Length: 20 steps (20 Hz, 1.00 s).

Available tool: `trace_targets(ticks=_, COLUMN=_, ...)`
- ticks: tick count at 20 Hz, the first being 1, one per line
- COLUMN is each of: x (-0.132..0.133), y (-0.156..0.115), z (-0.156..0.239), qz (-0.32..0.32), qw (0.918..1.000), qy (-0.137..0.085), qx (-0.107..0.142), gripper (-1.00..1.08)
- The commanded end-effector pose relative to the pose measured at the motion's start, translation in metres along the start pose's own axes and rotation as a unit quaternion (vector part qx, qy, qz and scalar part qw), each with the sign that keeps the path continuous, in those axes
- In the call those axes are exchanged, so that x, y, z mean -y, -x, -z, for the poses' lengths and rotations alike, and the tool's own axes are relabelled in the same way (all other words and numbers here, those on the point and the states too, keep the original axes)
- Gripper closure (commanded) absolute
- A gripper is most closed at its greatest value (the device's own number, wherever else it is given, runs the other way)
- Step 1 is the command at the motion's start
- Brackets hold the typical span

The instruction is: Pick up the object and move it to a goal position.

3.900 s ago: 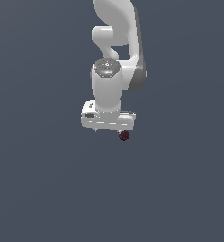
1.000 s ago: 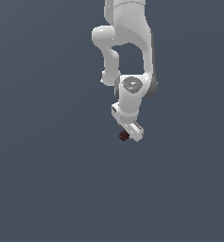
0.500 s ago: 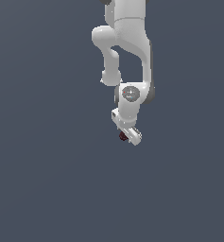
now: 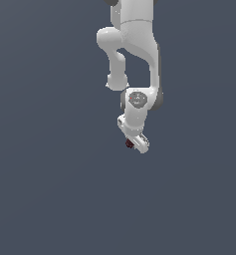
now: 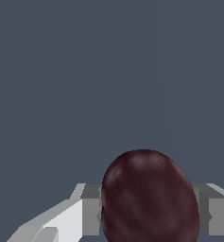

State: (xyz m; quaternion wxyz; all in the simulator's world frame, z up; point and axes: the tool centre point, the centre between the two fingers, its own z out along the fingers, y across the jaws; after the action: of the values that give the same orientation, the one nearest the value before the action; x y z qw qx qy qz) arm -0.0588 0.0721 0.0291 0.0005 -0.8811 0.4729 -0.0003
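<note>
The claw (image 5: 149, 212) is closed on the maroon object (image 5: 150, 198), a finger pressed against each of its sides; in the exterior view the lump (image 4: 130, 144) peeks out beneath the tilted wrist. The carry step has not yet begun; the next move calls for steady transport toward a goal not visible here.

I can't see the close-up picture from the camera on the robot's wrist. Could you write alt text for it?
A dark maroon roundish object fills the lower middle of the picture, sitting between the two pale grey fingers of the gripper, one on each side. Everything behind it is a plain, flat blue-grey surface.
</note>
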Motion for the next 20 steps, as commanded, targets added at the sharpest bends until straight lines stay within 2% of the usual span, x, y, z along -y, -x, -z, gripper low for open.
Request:
trace_targets(ticks=1, x=-0.001, y=0.000, z=-0.001, qz=0.000, qw=1.0000, qy=0.001, qx=0.000, gripper=1.08)
trace_targets(ticks=10, x=0.004, y=0.002, z=0.015, qz=0.000, qw=1.0000, qy=0.000, qx=0.000, gripper=1.08)
trace_targets(ticks=20, x=0.023, y=0.008, z=0.085, qz=0.000, qw=1.0000, qy=0.000, qx=0.000, gripper=1.08)
